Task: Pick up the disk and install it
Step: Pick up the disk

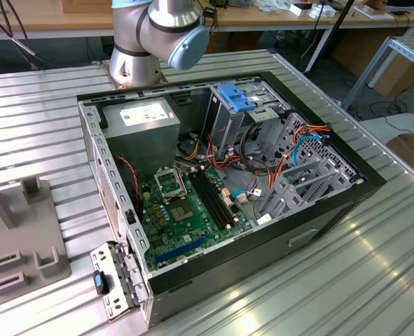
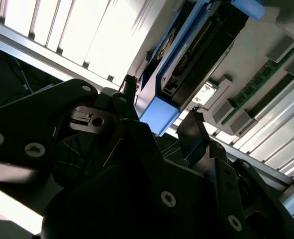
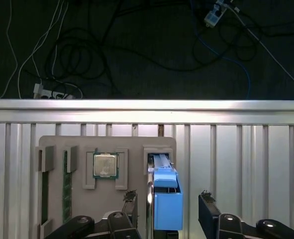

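The disk (image 3: 165,209) stands on edge in a slot of a grey holder tray (image 3: 132,144), its bright blue rail facing the first wrist view. In the second wrist view the disk (image 2: 199,52) shows its black body and connector edge between the blue rails. My gripper (image 3: 168,199) is open and straddles the disk, one black finger (image 3: 131,200) on each side with a small gap to the rails. In the second wrist view the gripper (image 2: 161,104) has the blue end tab between its fingers.
The tray also holds a processor chip (image 3: 105,165) and memory sticks (image 3: 65,184). An open computer case (image 1: 221,175) with a motherboard (image 1: 185,213) and a light-blue latch (image 1: 236,96) sits on the ribbed metal table (image 1: 375,266). The arm's base (image 1: 150,35) stands behind it.
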Motion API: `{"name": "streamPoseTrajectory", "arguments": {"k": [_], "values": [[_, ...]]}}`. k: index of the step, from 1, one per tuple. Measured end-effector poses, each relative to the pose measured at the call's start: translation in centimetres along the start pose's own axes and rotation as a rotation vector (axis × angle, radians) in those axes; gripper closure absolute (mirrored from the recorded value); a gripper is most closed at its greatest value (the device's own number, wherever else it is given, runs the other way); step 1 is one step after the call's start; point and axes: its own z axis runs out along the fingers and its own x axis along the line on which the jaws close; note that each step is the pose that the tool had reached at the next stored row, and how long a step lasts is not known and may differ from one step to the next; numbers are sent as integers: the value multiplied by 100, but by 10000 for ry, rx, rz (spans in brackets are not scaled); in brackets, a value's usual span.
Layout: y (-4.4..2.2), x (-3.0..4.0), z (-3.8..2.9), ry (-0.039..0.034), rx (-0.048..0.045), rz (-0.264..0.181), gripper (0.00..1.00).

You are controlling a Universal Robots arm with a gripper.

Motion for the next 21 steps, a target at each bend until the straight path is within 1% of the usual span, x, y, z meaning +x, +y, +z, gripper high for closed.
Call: {"name": "streamPoseTrajectory", "arguments": {"k": [2,4,6,7,8,11,13,14,16,20,21], "values": [[0,0,30,0,1,0,40],[1,1,42,0,0,0,40],[16,0,56,0,7,1,40],[26,1,59,0,21,-1,40],[43,5,60,-1,59,-7,40],[49,5,61,-3,81,-8,40],[50,13,72,-81,181,-9,40],[50,15,74,-93,200,-9,40],[50,17,76,-102,220,-8,40],[49,20,84,-114,338,-16,40],[48,20,85,-115,348,-17,40]]}}
